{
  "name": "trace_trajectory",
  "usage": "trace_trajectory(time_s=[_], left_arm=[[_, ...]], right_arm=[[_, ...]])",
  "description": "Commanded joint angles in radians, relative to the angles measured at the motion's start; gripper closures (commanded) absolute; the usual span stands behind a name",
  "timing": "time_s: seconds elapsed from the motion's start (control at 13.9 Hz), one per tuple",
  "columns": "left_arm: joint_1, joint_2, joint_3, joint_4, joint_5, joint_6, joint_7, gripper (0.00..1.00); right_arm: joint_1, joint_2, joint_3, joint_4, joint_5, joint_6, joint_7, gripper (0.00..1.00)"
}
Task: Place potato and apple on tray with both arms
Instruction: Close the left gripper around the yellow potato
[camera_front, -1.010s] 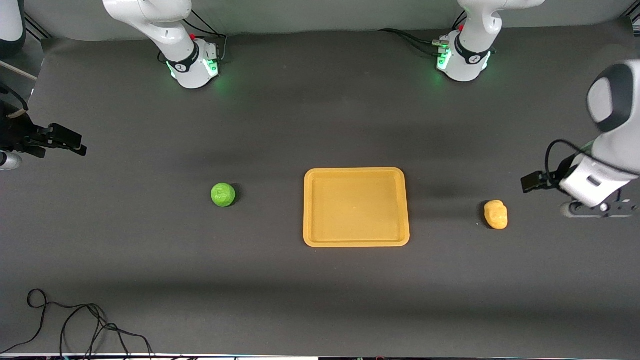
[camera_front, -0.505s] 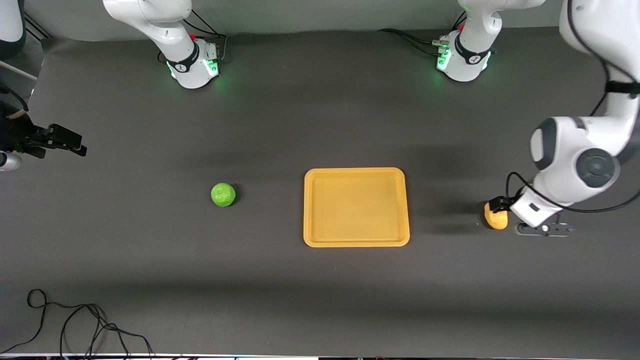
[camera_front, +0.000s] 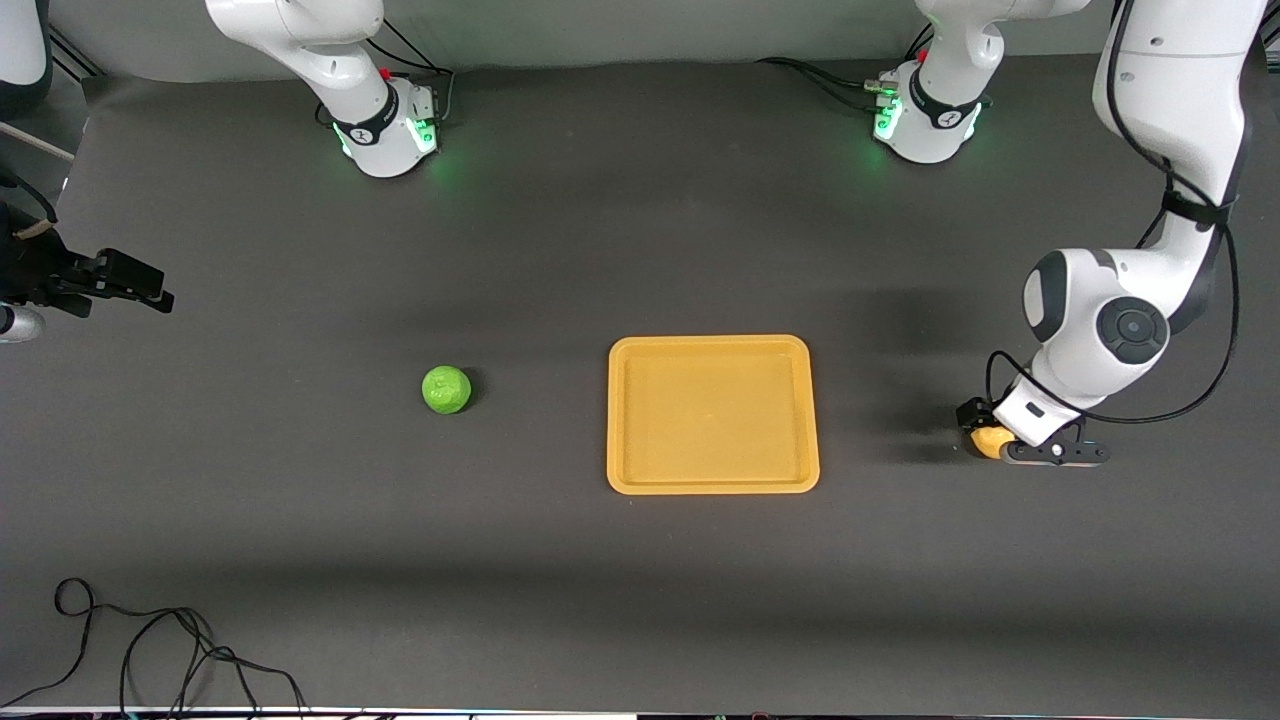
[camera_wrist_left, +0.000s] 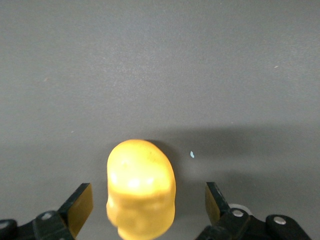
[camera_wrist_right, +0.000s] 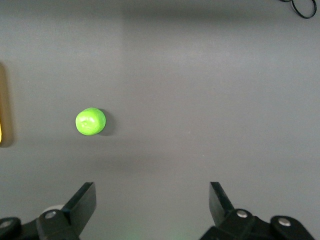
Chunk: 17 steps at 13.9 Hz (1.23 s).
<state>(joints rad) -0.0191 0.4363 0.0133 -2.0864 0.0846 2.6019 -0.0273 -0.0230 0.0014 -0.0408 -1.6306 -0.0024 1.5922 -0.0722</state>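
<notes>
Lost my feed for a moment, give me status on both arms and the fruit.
Left gripper open, straddling potato on the table. Right gripper open, waiting at its end, apple untouched. Tray holds neither yet. Nothing in the way.

Dark grey table w/ loose black cable near front edge

Front camera high, faces arm bases, takes in whole surface. Left wrist camera low, close on potato, shared with front view. Right wrist camera higher, looks down on apple, also shared.
</notes>
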Motion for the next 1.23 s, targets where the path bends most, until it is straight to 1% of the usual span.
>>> trace_trajectory(time_s=[0.0,0.22,0.29,0.36,0.5,0.58,0.65,0.72,0.79,0.87,1.01,1.08,1.15], left_arm=[[0.002,0.031,0.002,-0.003,0.009,0.043,-0.005,0.00],[0.010,0.047,0.002,-0.003,0.009,0.058,-0.006,0.01],[0.016,0.048,0.002,-0.003,0.009,0.057,-0.005,0.09],[0.016,0.050,0.002,-0.001,0.009,0.053,-0.002,0.21],[0.018,0.050,0.002,-0.001,0.009,0.046,0.004,0.59],[0.018,0.050,0.002,-0.001,0.009,0.043,0.006,0.75],[0.018,0.048,0.002,-0.001,0.009,0.041,0.006,0.87],[0.019,0.041,0.002,-0.001,0.009,0.037,0.007,0.96],[0.022,0.033,0.001,-0.001,0.009,0.030,0.007,0.97],[0.048,0.015,-0.003,0.000,0.010,0.017,0.013,0.97],[0.068,-0.028,-0.018,0.026,0.007,-0.034,0.104,0.97],[0.070,-0.059,-0.019,0.052,0.006,-0.105,0.124,1.00],[0.070,-0.092,-0.022,0.092,0.001,-0.202,0.135,1.00]], right_arm=[[0.005,0.009,-0.001,0.021,-0.007,-0.003,0.002,0.00],[0.003,0.009,-0.001,0.021,-0.005,-0.003,0.002,0.00],[0.003,0.009,-0.001,0.021,-0.005,-0.003,0.002,0.00],[0.003,0.009,-0.001,0.021,-0.007,-0.003,0.002,0.00],[0.005,0.009,-0.001,0.021,-0.007,-0.003,0.002,0.00],[0.005,0.009,-0.001,0.021,-0.005,-0.003,0.002,0.00],[0.005,0.009,-0.001,0.021,-0.007,-0.003,0.002,0.00],[0.005,0.011,-0.001,0.021,-0.005,-0.003,0.002,0.00],[0.005,0.011,-0.001,0.021,-0.005,-0.003,0.002,0.00],[0.003,0.011,-0.002,0.023,-0.005,-0.003,0.002,0.00],[0.005,0.009,-0.001,0.023,-0.005,-0.003,0.002,0.00],[0.005,0.009,-0.001,0.023,-0.005,-0.003,0.002,0.00],[0.005,0.011,-0.001,0.029,-0.005,-0.003,0.002,0.00]])
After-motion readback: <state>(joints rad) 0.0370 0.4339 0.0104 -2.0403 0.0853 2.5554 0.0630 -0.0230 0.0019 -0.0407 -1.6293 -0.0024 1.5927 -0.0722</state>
